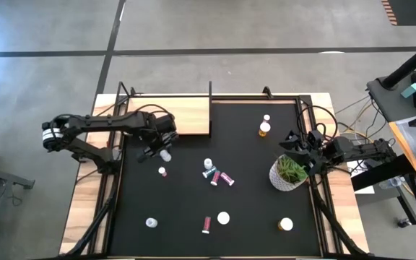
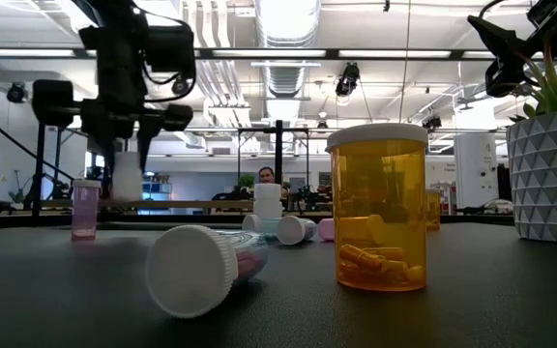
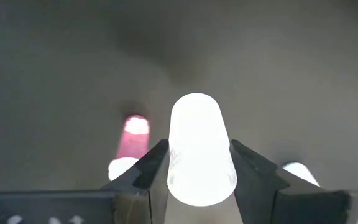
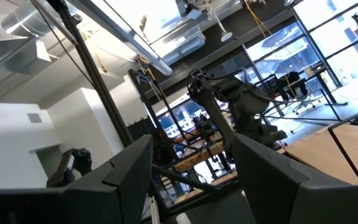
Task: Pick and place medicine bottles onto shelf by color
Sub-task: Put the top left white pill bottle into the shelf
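1. Left wrist view: a white bottle [image 3: 201,152] is clamped between the left gripper [image 3: 197,177]'s fingers, just off the shelf [image 1: 186,115]'s near edge; the pick is judged done.
2. A carry onto the shelf is called for next.
3. The bottle is seen as small and plain white.
4. The right gripper [image 4: 191,171], fingers parted and empty, is parked by the plant pot [image 1: 289,173].

We have the high view straight down over the whole black table mat [image 1: 193,195], both arms in frame. Low view sits at mat level, very near an orange bottle [image 2: 379,208], facing the room. Left wrist view looks down at a white bottle [image 3: 201,149], also seen from above. Right wrist view tilts up at the ceiling.
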You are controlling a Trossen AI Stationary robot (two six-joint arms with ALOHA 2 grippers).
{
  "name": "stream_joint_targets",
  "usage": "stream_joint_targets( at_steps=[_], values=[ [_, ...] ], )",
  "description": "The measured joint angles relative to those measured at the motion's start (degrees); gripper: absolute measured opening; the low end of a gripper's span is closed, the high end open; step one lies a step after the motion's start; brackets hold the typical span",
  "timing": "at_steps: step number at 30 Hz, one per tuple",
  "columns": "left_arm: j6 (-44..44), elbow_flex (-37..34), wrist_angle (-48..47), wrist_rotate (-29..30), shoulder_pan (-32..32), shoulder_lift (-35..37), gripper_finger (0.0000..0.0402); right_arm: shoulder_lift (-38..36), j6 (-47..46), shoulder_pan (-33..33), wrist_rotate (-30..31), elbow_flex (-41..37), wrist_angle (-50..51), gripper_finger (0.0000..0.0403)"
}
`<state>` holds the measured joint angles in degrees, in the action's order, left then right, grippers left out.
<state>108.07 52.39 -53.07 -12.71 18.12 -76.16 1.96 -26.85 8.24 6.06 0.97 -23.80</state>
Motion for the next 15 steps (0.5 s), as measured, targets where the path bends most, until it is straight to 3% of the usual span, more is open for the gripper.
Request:
stream_joint_targets(
  at_steps=[5, 15],
  values=[
    [-6.87, 4.76, -2.77, 1.51, 2.27, -2.6, 0.0119, 0.02, 0.0, -0.01, -0.01, 0.0, 0.01, 0.0212],
    [-29.86, 18.13, -14.41, 2.84, 11.39, -11.6, 0.0119, 0.0, 0.0, 0.01, 0.01, -0.01, 0.01, 0.0212]
  ],
)
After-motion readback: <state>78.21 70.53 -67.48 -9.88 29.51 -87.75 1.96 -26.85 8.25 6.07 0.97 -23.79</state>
